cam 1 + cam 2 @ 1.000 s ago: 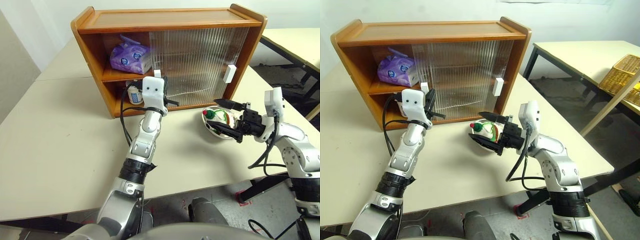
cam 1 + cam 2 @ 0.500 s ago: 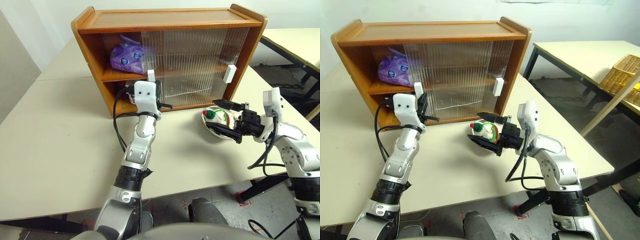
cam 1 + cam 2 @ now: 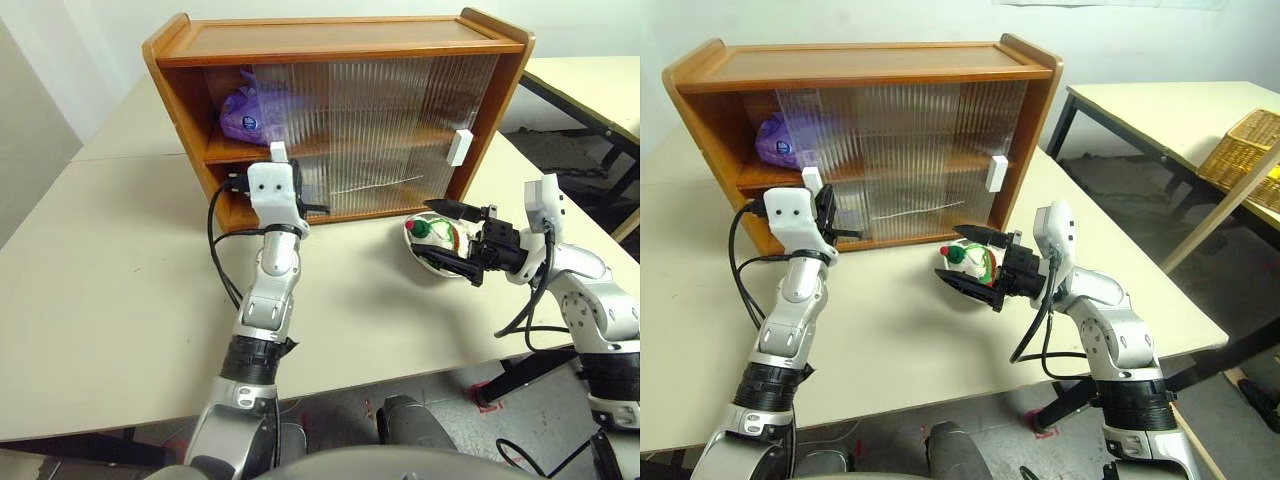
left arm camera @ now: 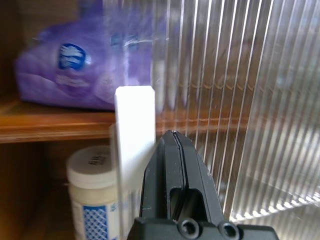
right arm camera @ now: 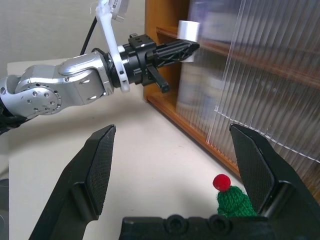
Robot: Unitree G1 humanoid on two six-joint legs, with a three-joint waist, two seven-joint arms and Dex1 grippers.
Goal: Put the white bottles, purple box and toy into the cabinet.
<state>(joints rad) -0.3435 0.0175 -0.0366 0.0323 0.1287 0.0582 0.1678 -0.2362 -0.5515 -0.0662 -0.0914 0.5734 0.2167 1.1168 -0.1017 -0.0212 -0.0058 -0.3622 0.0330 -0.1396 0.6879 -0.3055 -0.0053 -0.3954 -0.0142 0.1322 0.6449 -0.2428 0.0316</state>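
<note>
Above, the left gripper (image 4: 172, 150), fingers closed, presses beside the white handle (image 4: 134, 125) of a sliding door on the cabinet (image 3: 330, 40); purple box (image 4: 65, 70) on the upper shelf, 1 white bottle (image 4: 92, 192) below; right gripper (image 5: 177, 165) stands open by the toy (image 3: 432, 232) in a bowl (image 3: 425, 257) on the table (image 3: 110, 280)

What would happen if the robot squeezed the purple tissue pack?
The purple tissue pack would probably squash, since its wrap looks soft and crinkly. It likely feels light for its size. The shiny wrap may slip somewhat between fingers.
</note>
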